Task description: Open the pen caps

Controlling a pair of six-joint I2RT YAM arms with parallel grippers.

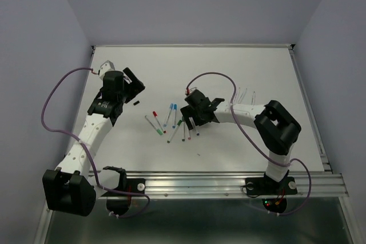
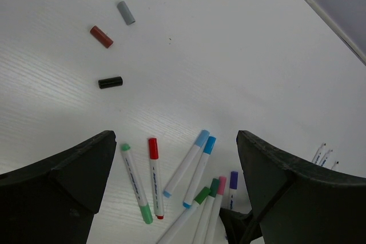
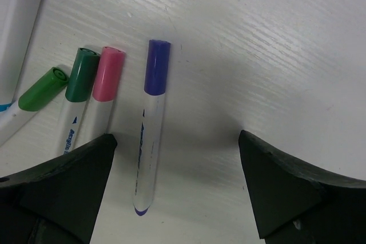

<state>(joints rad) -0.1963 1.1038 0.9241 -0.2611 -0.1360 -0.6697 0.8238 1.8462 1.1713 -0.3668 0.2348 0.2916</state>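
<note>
Several capped pens (image 1: 171, 124) lie in a loose cluster at the table's middle. In the left wrist view their caps are green (image 2: 125, 147), red (image 2: 153, 148), light blue (image 2: 201, 138), blue (image 2: 210, 144), pink (image 2: 221, 185) and purple (image 2: 233, 180). Three loose caps lie farther off: grey (image 2: 126, 12), red (image 2: 101, 36) and black (image 2: 110, 82). My left gripper (image 2: 176, 141) is open and empty, held above the table left of the pens. My right gripper (image 3: 177, 141) is open, low over the table, with the purple-capped pen (image 3: 150, 141) lying between its fingers, nearer the left one.
Thin uncapped pen barrels (image 1: 246, 92) lie at the right behind the right arm, also in the left wrist view (image 2: 323, 154). Pink (image 3: 108, 74), dark green (image 3: 82, 74) and green (image 3: 43, 88) capped pens lie just left of the purple one. A metal rail (image 1: 229, 181) runs along the near edge.
</note>
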